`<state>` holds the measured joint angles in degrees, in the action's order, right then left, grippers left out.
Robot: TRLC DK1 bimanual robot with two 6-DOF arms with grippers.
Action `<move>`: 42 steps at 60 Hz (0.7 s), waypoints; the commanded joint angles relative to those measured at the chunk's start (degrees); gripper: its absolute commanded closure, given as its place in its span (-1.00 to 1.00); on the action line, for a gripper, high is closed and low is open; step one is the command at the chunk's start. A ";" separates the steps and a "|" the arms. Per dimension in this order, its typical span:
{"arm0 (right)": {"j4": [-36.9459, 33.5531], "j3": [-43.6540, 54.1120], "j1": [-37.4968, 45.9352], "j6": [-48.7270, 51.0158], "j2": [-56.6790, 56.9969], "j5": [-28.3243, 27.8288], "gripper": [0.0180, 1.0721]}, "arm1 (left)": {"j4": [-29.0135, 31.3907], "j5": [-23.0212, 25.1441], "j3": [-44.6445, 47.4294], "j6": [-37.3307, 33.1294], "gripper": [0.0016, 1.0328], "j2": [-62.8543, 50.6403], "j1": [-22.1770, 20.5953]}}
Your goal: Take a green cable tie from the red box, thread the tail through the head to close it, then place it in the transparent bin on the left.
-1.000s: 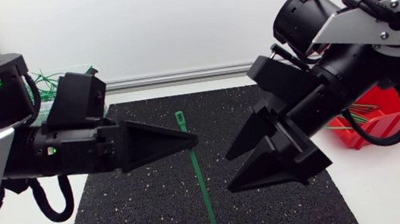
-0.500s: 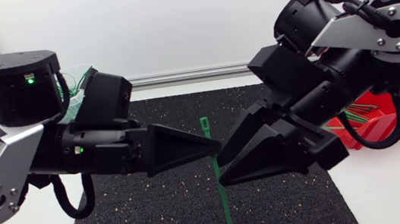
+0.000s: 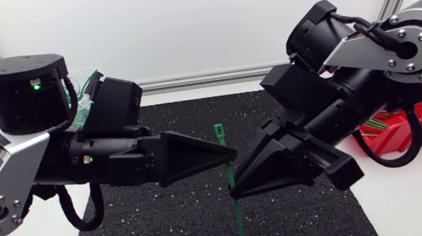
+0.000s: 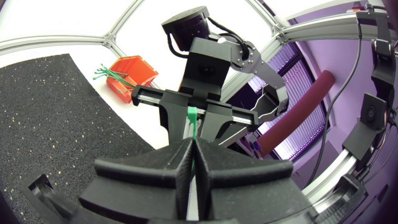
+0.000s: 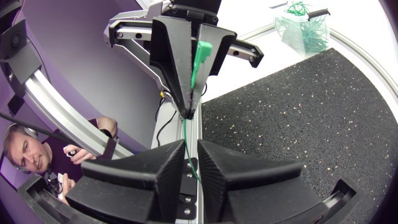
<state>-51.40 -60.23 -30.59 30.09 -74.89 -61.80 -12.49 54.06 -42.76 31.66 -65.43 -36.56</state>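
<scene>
Closing the slightly parted right gripper squarely on the tail of the green cable tie matters; the left gripper pinches it below the head.

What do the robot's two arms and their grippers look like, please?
Both arms have silver-grey links and black joints; the left arm shows a green light, the right arm a looping black cable. The left gripper and right gripper are matte black with broad wedge-shaped fingers.
</scene>
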 commanded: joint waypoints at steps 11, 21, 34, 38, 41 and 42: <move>0.24 1.78 -0.26 0.41 1.06 -0.78 0.89 | -0.78 -0.80 -1.09 -0.37 0.93 -0.40 -0.71; 0.42 2.57 -0.61 0.32 2.30 -0.87 0.89 | -2.45 -1.33 -0.48 -0.37 0.93 0.13 -0.45; 2.00 2.83 0.00 -1.17 2.12 -0.87 0.89 | -4.82 -1.42 -0.74 0.60 0.29 0.39 0.43; 2.27 2.92 0.35 -1.26 2.12 -1.13 0.89 | -5.61 -1.42 -0.83 1.21 0.14 0.21 0.61; 2.62 2.83 0.62 -1.52 2.21 -1.39 0.89 | -5.97 -1.50 -0.74 1.30 0.07 0.13 0.78; 2.79 2.83 0.71 -1.61 2.30 -1.39 0.89 | -6.05 -1.50 -0.74 1.30 0.06 0.13 0.96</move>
<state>-49.25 -58.54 -30.50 29.63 -73.01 -62.63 -17.12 52.40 -42.76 31.88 -65.36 -36.27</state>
